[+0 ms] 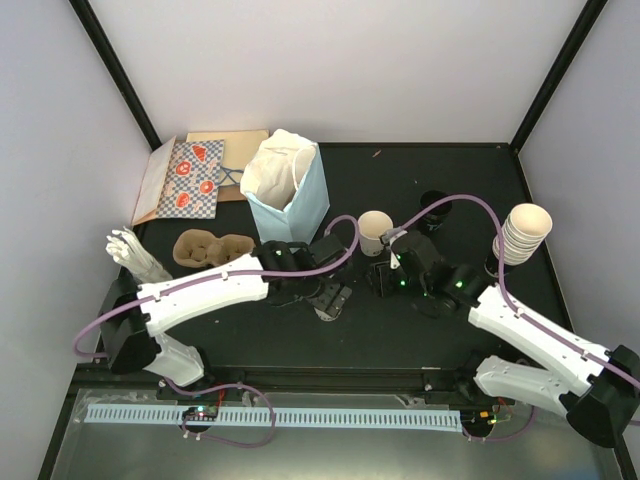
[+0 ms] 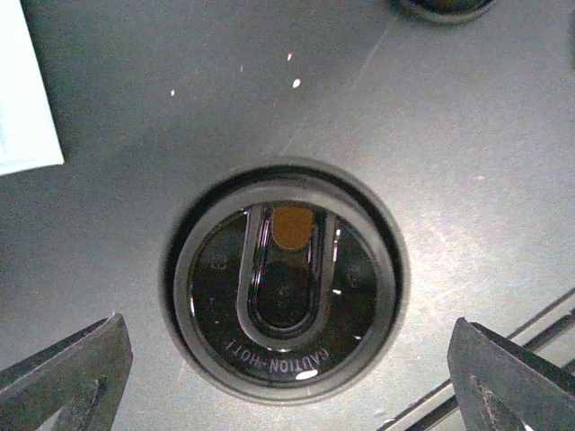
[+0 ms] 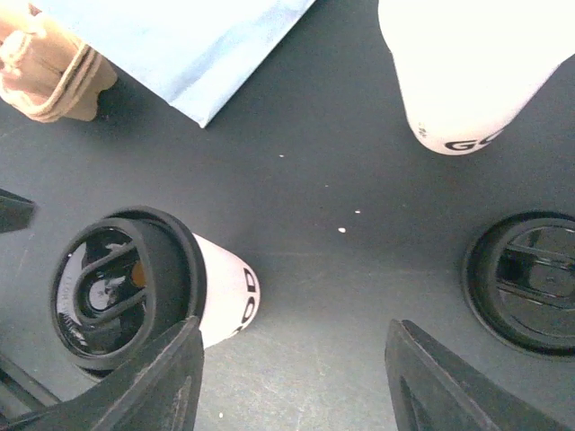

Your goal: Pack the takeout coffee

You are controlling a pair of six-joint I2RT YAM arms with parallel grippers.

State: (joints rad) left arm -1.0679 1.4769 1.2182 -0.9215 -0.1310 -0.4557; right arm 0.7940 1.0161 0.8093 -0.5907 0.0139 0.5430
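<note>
Your left gripper (image 2: 287,359) hangs straight above the lidded coffee cup (image 2: 284,285), jaws wide apart on both sides. The cup seems upright, axis vertical. The right gripper (image 3: 292,377) is beside it, apart and empty. The blue bag (image 1: 290,190) is near, on the left arm's side.

Under me now: lid (image 2: 283,301), black plastic, glossy, raised lettering catching light. Table (image 2: 449,135) dark, dull sheen, fine scratches, pale specks. My left fingers (image 2: 63,373) dark matt plastic, faintly grainy. Over on my right: cup (image 3: 225,292) smooth cream paper, black print. Bag (image 3: 198,45) light blue paper, matt. Carrier (image 1: 212,248) brown pulp cardboard, rough. My arm shells (image 1: 200,290) white smooth plastic.
</note>
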